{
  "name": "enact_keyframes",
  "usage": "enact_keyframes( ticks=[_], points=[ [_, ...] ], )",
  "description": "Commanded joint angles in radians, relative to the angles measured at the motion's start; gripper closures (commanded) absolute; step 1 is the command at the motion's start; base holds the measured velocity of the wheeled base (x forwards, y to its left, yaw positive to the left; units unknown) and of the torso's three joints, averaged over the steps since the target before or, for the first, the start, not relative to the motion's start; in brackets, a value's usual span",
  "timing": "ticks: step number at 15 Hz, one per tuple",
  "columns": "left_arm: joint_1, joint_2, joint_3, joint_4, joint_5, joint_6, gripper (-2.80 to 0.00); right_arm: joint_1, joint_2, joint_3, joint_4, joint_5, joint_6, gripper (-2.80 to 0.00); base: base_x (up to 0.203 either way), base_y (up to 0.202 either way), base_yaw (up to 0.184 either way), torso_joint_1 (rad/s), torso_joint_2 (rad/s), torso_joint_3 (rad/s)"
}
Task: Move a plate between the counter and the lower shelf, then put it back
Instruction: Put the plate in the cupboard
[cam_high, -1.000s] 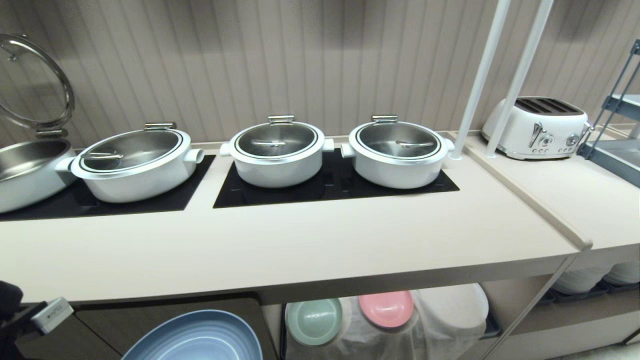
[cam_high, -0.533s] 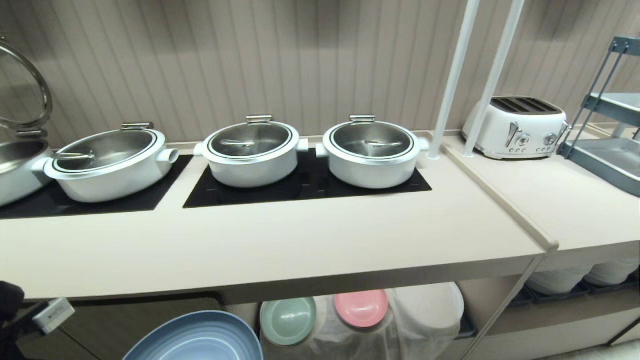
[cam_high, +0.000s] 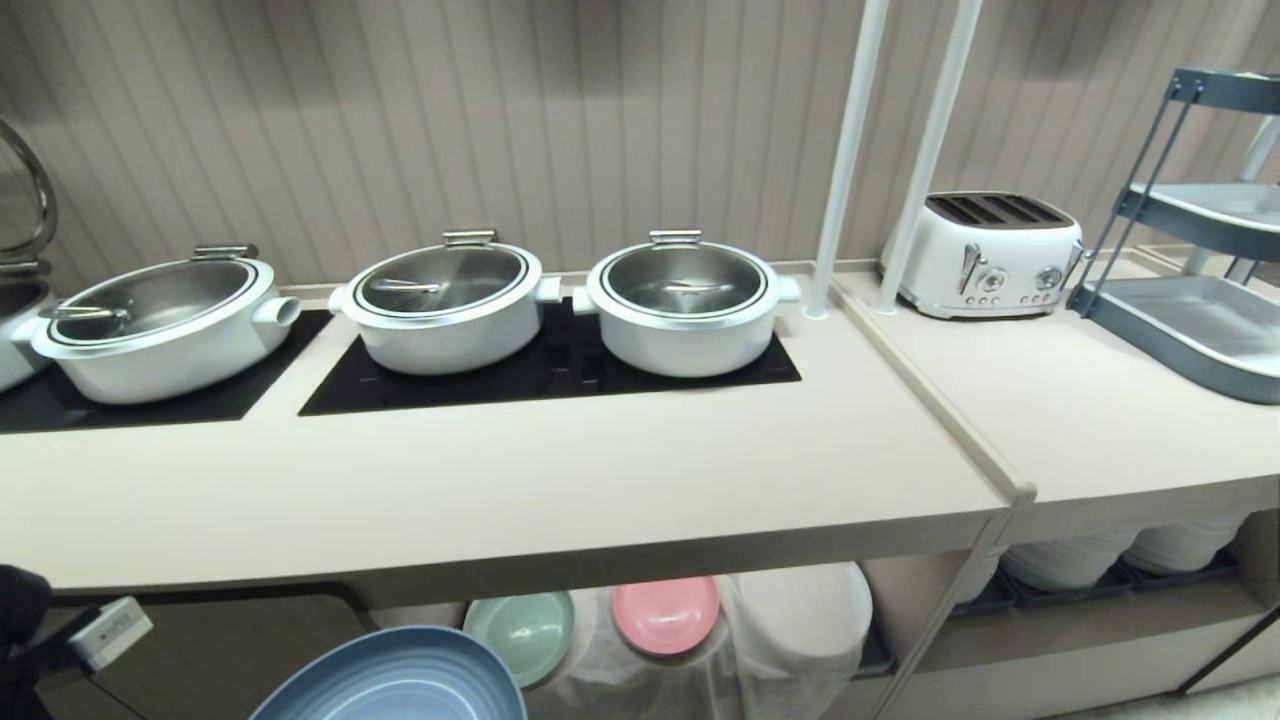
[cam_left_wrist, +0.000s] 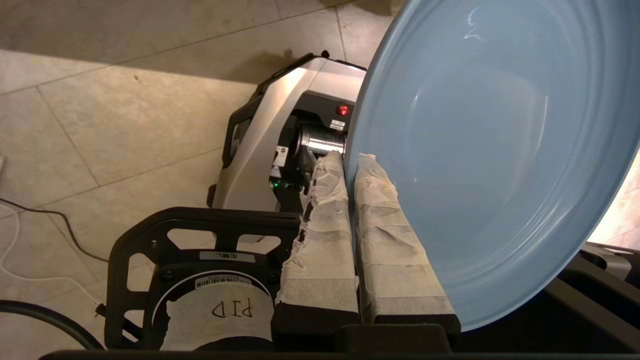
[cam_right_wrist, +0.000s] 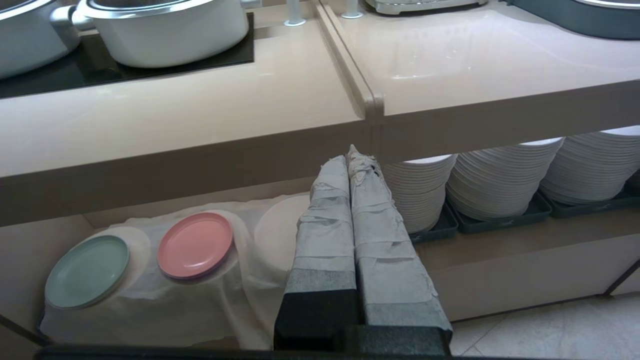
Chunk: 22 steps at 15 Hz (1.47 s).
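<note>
While I am moving along the worktop, I am logging these findings:

Left hand: I am seeing its taped fingers clamping the rim of the plate.

Plate: it is hanging low in front of the worktop's front edge, tilted, resting on no surface.

Right hand: its fingers are pressing together, gripping nothing, pointing toward the lower shelf.

Lower shelf: mint-green plate and pink plate are lying side by side on the white cloth.

Worktop: three lidded white pots are sitting on black cooktop panels.
</note>
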Motion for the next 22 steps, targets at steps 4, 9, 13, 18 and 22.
enact_keyframes(
  ticks=[4,9,13,18,22],
  points=[
    [0.0,0.002,0.005,0.003,-0.002,-0.002,0.0,0.0,0.0,0.0,0.0,0.0,0.0,0.0,0.0,-0.194,0.001,0.002,0.0,0.003],
    [-0.001,0.003,0.009,0.003,-0.002,-0.002,0.0,0.001,0.0,0.0,0.0,0.0,0.0,0.0,0.0,-0.196,0.001,0.002,0.0,0.003],
    [-0.004,0.005,0.01,0.003,-0.002,-0.002,0.0,0.0,0.0,0.0,0.0,0.0,0.0,0.0,0.0,-0.196,0.002,0.002,0.0,0.002],
    [-0.004,0.005,0.017,0.003,-0.001,-0.002,0.0,0.0,0.0,0.0,0.0,0.0,0.0,0.0,0.0,-0.195,0.001,0.003,0.0,0.004],
    [-0.007,0.005,0.015,0.003,-0.001,-0.002,0.0,0.0,0.0,0.0,0.0,0.0,0.0,0.0,0.0,-0.179,0.0,0.004,0.0,0.001]
  ],
)
